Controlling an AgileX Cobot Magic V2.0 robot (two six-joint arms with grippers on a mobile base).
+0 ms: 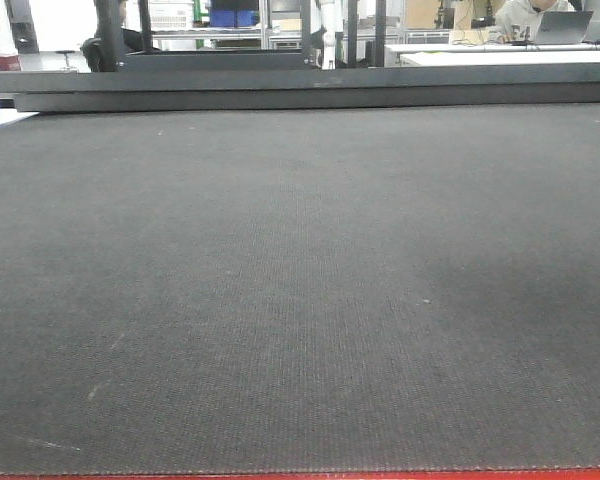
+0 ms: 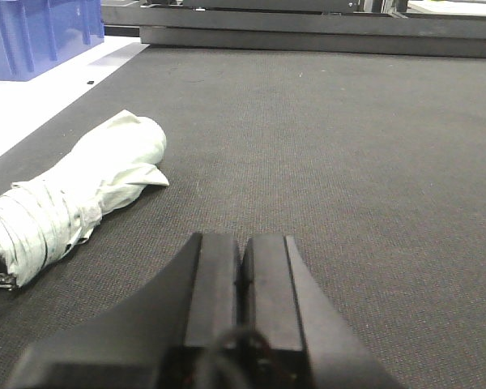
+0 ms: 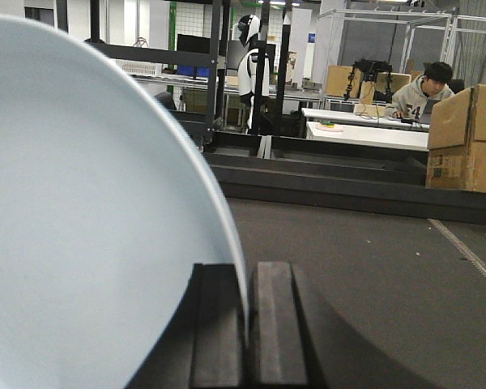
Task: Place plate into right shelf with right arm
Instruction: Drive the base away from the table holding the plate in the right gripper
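In the right wrist view my right gripper (image 3: 245, 275) is shut on the rim of the pale blue-white plate (image 3: 89, 227). The plate stands on edge and fills the left half of that view, lifted above the dark mat (image 3: 373, 259). In the left wrist view my left gripper (image 2: 243, 243) is shut and empty, low over the dark mat (image 2: 324, 146). The stainless-steel right shelf is not in view. Neither gripper nor the plate shows in the front view, which holds only the mat (image 1: 300, 280).
A folded pale green umbrella (image 2: 73, 194) lies on the mat left of my left gripper. A blue bin (image 2: 32, 32) stands at the far left. Dark rails (image 3: 348, 182) border the mat's far edge. Cardboard boxes (image 3: 466, 138) stand at right; a person (image 3: 425, 89) sits at a desk behind.
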